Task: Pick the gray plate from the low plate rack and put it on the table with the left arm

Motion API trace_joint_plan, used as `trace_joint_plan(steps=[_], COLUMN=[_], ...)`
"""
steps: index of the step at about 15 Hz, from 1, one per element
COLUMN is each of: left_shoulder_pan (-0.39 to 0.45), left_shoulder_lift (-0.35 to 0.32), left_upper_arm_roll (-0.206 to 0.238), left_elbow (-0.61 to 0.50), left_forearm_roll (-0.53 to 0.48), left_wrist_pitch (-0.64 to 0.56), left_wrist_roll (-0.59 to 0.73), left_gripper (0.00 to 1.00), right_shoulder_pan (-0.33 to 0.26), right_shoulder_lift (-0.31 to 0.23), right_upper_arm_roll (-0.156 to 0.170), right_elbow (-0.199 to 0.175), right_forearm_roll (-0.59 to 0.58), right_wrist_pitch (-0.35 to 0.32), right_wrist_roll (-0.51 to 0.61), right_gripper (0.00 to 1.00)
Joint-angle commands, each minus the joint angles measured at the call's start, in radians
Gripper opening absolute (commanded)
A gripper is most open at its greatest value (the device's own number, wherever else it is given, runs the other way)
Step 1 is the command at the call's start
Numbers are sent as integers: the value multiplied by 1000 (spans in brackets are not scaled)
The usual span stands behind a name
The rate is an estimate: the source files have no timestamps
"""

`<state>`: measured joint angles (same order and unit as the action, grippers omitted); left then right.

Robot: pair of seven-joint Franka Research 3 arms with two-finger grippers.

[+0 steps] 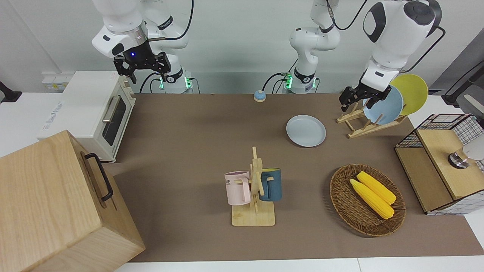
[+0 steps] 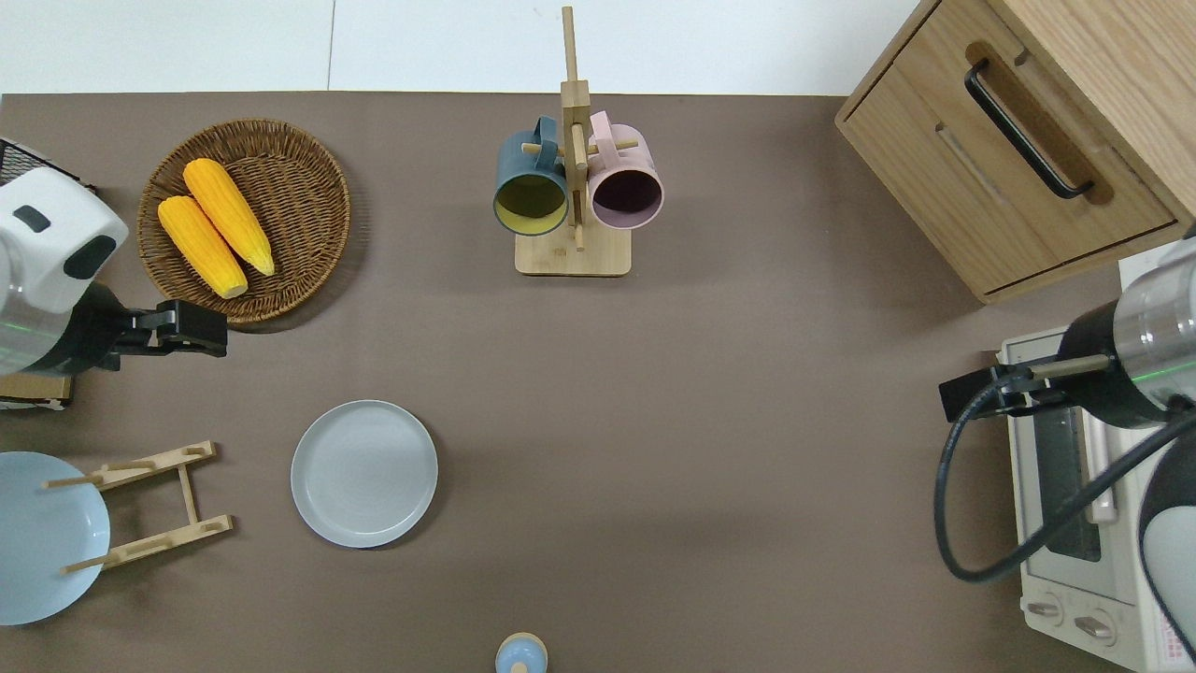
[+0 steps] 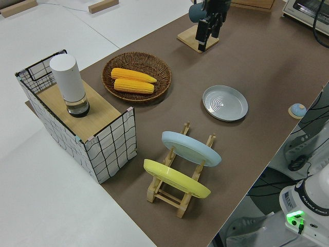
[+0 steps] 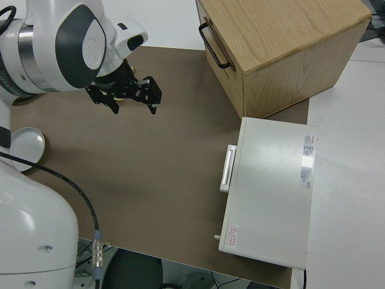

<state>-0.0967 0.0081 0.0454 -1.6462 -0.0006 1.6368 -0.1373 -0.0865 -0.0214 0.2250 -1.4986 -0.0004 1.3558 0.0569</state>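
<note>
step: place done, we see plate [image 2: 363, 473] flat on desk [image 2: 710, 449], lower left of overhead | left pincer [image 2: 192, 328] empty, open, mid-left edge | right arm parked | next: we judge only retreat remains

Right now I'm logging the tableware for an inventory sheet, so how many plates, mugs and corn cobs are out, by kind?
Plates: 3, the gray plate flat on the table, the light-blue plate and yellow plate in the low plate rack.
Mugs: 2, a pink mug and a dark blue mug.
Corn cobs: 2.
Total: 7.
</note>
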Motion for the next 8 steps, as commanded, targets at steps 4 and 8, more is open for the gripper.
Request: trace_joint_plan(steps=[4, 8], left_shoulder_pan=[-1, -1], left_shoulder_lift=[-2, 0], left_upper_arm_roll=[5, 5], left_elbow=[39, 36], left_forearm_roll=[-29, -18], left_wrist_pitch=[-9, -14], left_wrist_roll=[15, -5], left_gripper=[995, 995], right_shoulder_pan=[-13, -15], right_shoulder_lift=[-5, -5], right_upper_arm_roll=[7, 7], right_elbow=[6, 6], right_forearm_roll=[4, 4], right_wrist_pitch=[-15, -15], right_wrist_roll=[-3, -3], right_gripper=[987, 987])
